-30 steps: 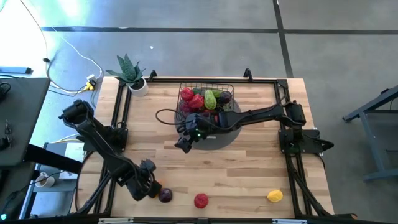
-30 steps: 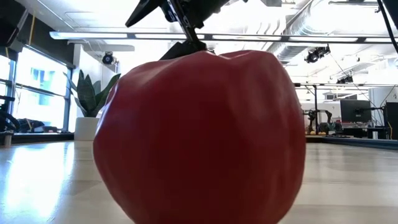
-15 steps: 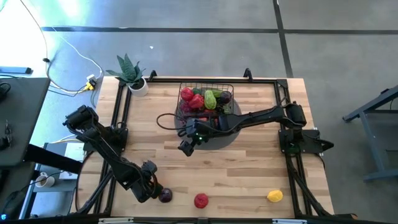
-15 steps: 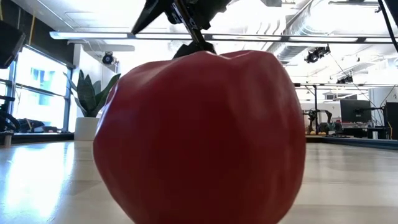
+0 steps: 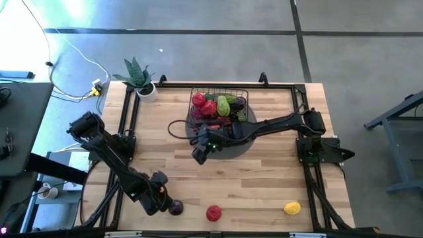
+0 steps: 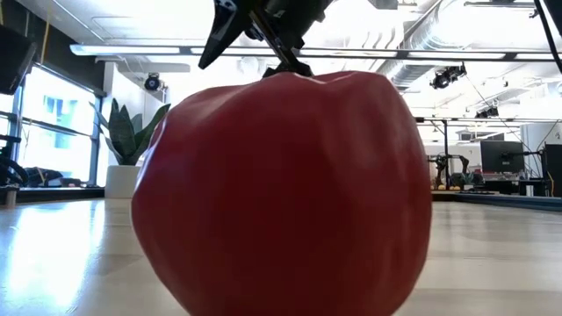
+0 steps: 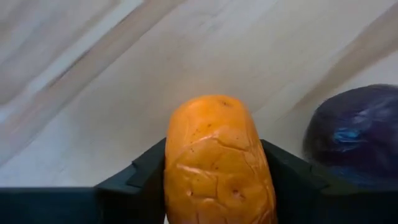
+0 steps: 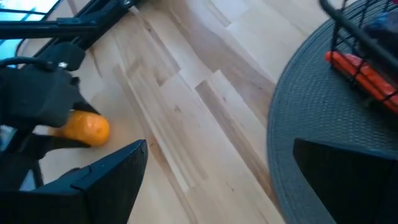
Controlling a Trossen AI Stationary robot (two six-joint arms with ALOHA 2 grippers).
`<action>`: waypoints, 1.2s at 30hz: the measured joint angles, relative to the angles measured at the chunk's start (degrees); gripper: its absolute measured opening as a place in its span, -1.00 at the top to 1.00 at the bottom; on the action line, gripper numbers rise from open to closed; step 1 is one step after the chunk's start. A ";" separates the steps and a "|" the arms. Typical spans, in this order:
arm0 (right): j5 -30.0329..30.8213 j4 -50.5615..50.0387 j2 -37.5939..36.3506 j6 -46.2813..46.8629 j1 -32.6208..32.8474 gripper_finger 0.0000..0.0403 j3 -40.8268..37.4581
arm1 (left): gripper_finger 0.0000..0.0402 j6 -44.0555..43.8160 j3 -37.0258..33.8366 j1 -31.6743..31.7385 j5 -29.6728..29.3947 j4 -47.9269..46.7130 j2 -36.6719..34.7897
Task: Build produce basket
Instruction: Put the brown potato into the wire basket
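Where its long axis parallels the fingers, orange produce (image 7: pixel 217 158) between left jaws; right jaws apart.

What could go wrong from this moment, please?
1. The left gripper has its fingers on both sides of the orange piece with the purple piece close beside; lifting may knock the purple one off the near table edge.
2. The grip may slip on its rounded skin.
3. The right gripper, open, hovers before the basket and may block the way.
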 joint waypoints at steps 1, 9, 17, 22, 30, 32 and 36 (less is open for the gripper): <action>0.19 -0.10 0.00 0.01 -0.22 -0.91 0.00 | 0.02 0.62 0.00 0.26 -0.18 0.01 -0.41; 2.15 -0.68 -1.35 -2.04 -2.93 -0.91 0.00 | -0.02 8.66 0.00 6.63 -4.66 -1.79 -6.13; 5.73 -3.38 -6.58 -6.29 -7.05 -0.91 0.00 | -0.01 20.96 0.09 15.95 -8.24 -2.18 -12.57; 5.67 -7.33 -9.29 -7.56 -9.25 -0.91 0.00 | -0.01 27.90 0.09 21.49 -9.04 -2.03 -15.94; 5.65 -11.25 -11.89 -9.07 -12.10 -0.91 0.00 | -0.01 39.81 0.07 29.46 -13.02 0.10 -21.45; 5.65 -11.61 -12.35 -9.07 -12.90 -0.91 0.00 | -0.02 42.96 0.07 31.78 -14.24 1.20 -22.72; 5.65 -12.03 -12.76 -10.06 -14.49 -0.91 0.00 | -0.07 50.34 0.07 36.93 -14.14 5.96 -24.62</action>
